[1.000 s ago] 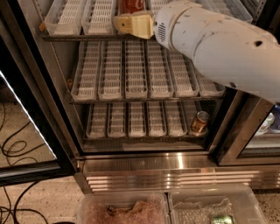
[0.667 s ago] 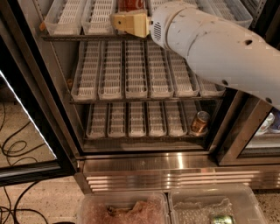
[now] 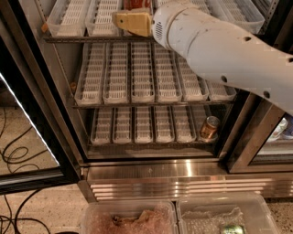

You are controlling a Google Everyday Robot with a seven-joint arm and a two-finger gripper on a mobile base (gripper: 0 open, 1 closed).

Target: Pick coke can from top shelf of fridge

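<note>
Fridge is seen with the door swung open at left. Three racks of white slotted trays are seen inside. Coke can is seen on the top shelf, in a middle lane, cut off by the upper edge; only the red lower part is shown. Pincer is held at the front edge of the top shelf, just in front of and below the can. It is open; whether it is touching the can cannot be told. The white arm is stretched in from the right, across the upper racks. A copper can is seen on the bottom rack, far right. Two clear bins are placed on the floor below; a green can is seen in the right one. Cables are seen at left.
</note>
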